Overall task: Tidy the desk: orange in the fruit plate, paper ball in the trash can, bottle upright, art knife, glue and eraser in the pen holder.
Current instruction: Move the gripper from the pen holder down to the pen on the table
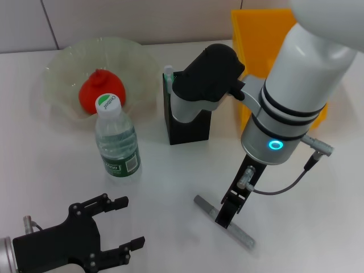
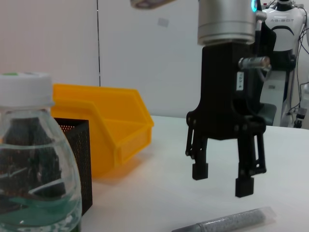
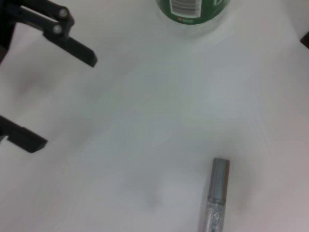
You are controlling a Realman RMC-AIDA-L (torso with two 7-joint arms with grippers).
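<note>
A grey glue tube (image 1: 224, 222) lies flat on the white desk; it also shows in the left wrist view (image 2: 227, 222) and the right wrist view (image 3: 217, 195). My right gripper (image 1: 230, 213) hangs open just above it, fingers apart, as the left wrist view (image 2: 222, 179) shows. A clear water bottle (image 1: 116, 139) with a white cap stands upright. The orange (image 1: 99, 91) sits in the glass fruit plate (image 1: 62, 74). The black mesh pen holder (image 1: 187, 122) holds a white glue stick (image 1: 168, 71). My left gripper (image 1: 129, 223) is open and empty at the front left. Paper ball and eraser are not visible.
A yellow bin (image 1: 256, 40) stands at the back right behind the right arm; it also shows in the left wrist view (image 2: 111, 121). The right arm's wrist camera overhangs the pen holder. The left gripper's fingers (image 3: 67, 38) show in the right wrist view.
</note>
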